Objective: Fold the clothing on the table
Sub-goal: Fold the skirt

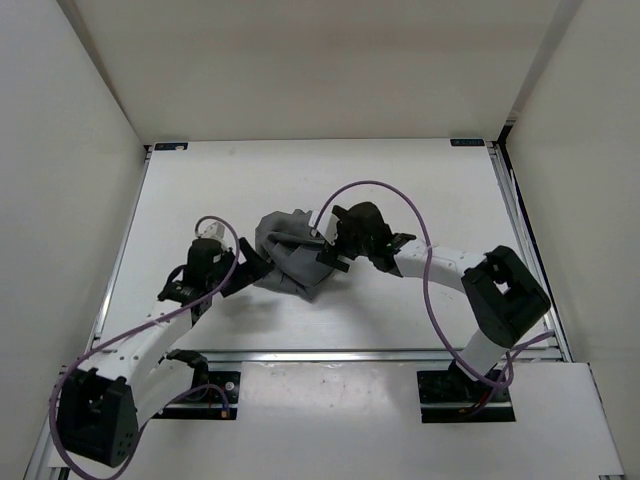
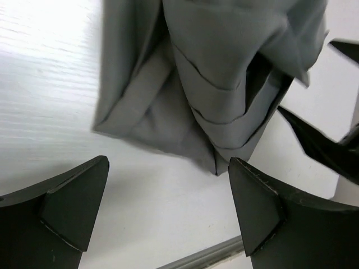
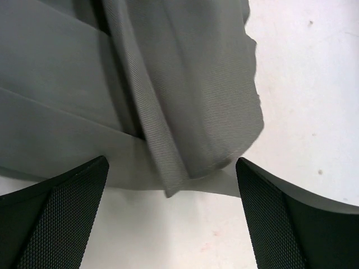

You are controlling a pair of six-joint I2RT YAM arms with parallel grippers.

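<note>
Two tools flank the clothing [image 1: 288, 258], which lies bunched in a small rumpled heap near the middle of the worktop [image 1: 400, 180]. The left tool [image 2: 168, 185] sits just short of the heap's near-left edge with its fingers spread wide and nothing between them. The right tool [image 3: 171, 179] is equally wide apart at the opposite side, over a ribbed flap that overlaps smoother layers, and it also grips nothing. This looks like a pause between grasps, with the garment gathered into overlapping folds rather than laid square. The next move probably calls for each tool to settle on one free edge or corner, pinch a single layer instead of the stack, and draw it out flat before turning it over.
</note>
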